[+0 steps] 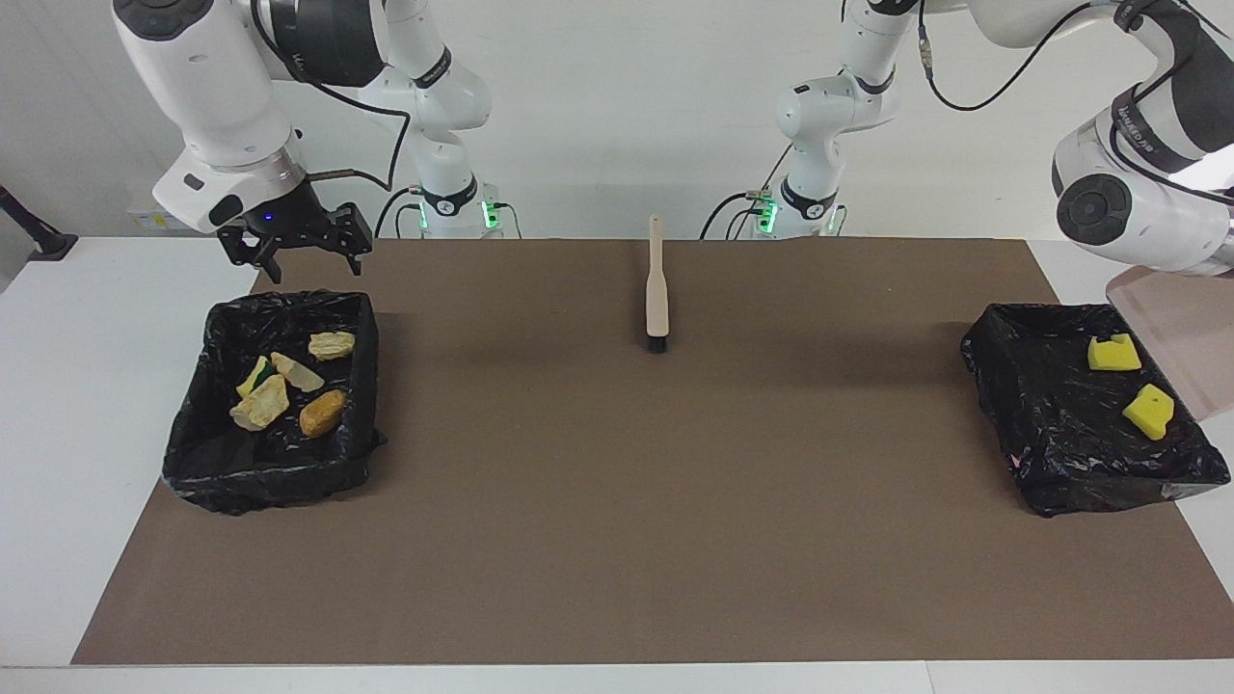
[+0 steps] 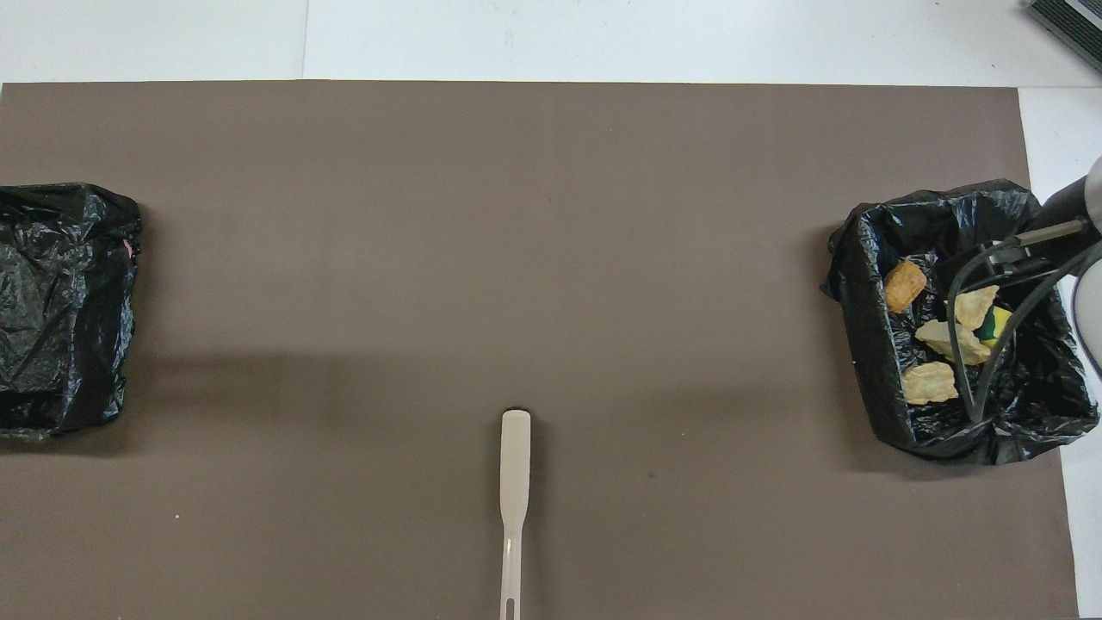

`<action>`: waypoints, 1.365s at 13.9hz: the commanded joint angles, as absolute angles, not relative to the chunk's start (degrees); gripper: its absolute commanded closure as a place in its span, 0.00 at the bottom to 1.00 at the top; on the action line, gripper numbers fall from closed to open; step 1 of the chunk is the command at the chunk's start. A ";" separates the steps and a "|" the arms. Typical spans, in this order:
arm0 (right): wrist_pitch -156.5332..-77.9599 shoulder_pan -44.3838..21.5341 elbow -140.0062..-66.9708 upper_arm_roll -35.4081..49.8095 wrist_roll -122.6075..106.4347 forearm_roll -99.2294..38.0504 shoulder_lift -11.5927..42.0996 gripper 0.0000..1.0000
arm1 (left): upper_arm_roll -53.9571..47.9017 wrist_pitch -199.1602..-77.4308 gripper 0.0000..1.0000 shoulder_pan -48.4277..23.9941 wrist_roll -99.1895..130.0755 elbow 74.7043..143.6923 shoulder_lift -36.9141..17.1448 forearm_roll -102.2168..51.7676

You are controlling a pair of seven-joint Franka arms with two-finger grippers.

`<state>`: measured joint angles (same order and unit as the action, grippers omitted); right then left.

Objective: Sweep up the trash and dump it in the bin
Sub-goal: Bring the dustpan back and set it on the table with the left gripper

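Your left end effector [image 1: 1217,289] clamps dustpan [image 1: 1171,333], tilted over bin [image 1: 1003,386]; sponge pieces [image 1: 1147,412] below. Right end effector [image 1: 294,253] open, empty.

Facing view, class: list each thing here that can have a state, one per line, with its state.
Bin at the right arm's end: holds bread-like scraps.
Bin at the left arm's end: holds two yellow sponge pieces.
Brush: lying flat, untouched.
Dustpan: tilted over that bin.
Right gripper: open, empty.

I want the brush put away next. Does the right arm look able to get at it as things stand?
Probably yes: the right gripper hangs open and empty by the bin, and the brush lies alone on bare mat, nothing around it.
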<state>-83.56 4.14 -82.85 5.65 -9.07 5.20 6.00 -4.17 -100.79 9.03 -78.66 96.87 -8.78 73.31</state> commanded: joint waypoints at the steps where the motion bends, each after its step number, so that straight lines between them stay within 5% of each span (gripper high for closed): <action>1: -85.43 4.05 -85.43 3.62 -8.79 2.13 4.13 0.00 | -3.60 -95.56 1.00 4.41 -78.05 93.70 -10.45 65.69; 8: -89.73 -0.18 -93.59 0.88 -3.08 1.32 -1.49 0.00 | -3.69 -88.77 1.00 -2.01 -60.16 94.04 -10.02 33.88; 19: -89.56 0.44 -92.64 0.97 -3.52 0.70 -0.79 0.00 | -3.60 -98.43 1.00 -22.40 6.91 94.22 -17.40 4.77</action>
<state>-87.99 0.10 -91.45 0.96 -3.68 1.77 0.02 -4.90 -96.42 -19.85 -0.20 95.33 -16.12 8.09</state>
